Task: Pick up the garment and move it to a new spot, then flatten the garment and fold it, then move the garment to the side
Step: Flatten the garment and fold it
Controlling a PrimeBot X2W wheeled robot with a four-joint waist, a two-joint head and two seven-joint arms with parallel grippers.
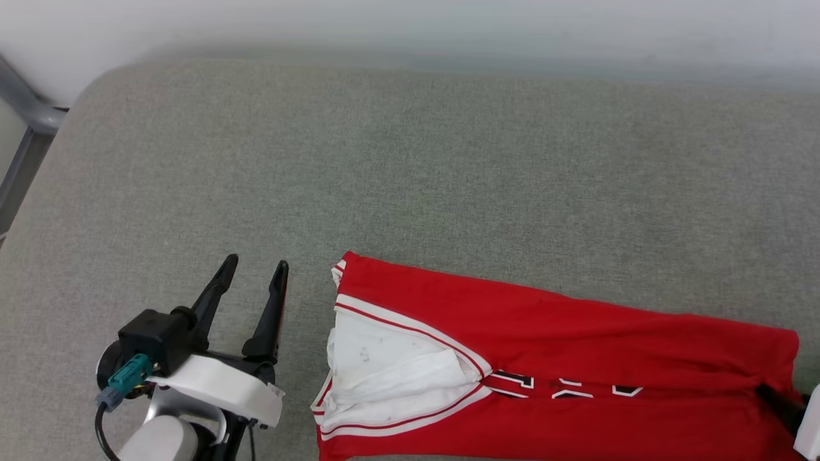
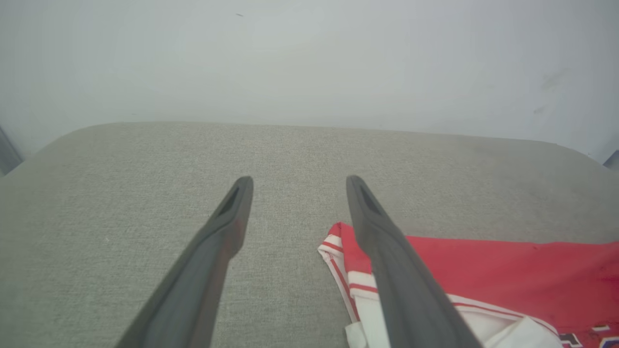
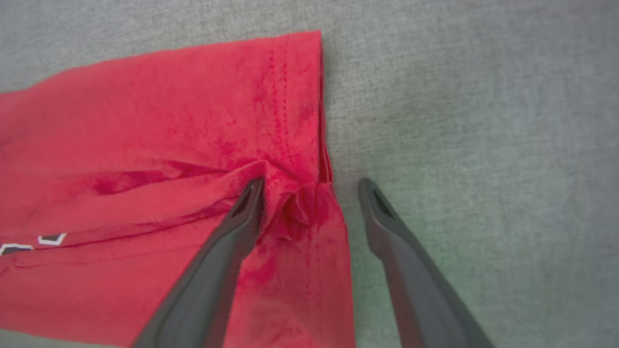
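The garment (image 1: pixel 544 333) lies on the grey cushion, a red jersey folded into a long band, its white sleeve and striped trim at the left end and black lettering along the fold. My left gripper (image 1: pixel 256 262) stands open just left of that end, touching nothing. In the left wrist view it (image 2: pixel 298 181) frames bare cushion, with the garment (image 2: pixel 508 270) behind its right finger. My right gripper (image 3: pixel 310 183) is open astride the hem of the garment (image 3: pixel 169 145), one finger on the bunched red cloth and the other over the cushion. One of its fingers (image 1: pixel 778 398) shows at the garment's right end.
The grey padded surface (image 1: pixel 448 160) stretches wide beyond the garment up to a white wall. Its left corner is rounded, and a grey metal frame (image 1: pixel 25 105) stands just past it.
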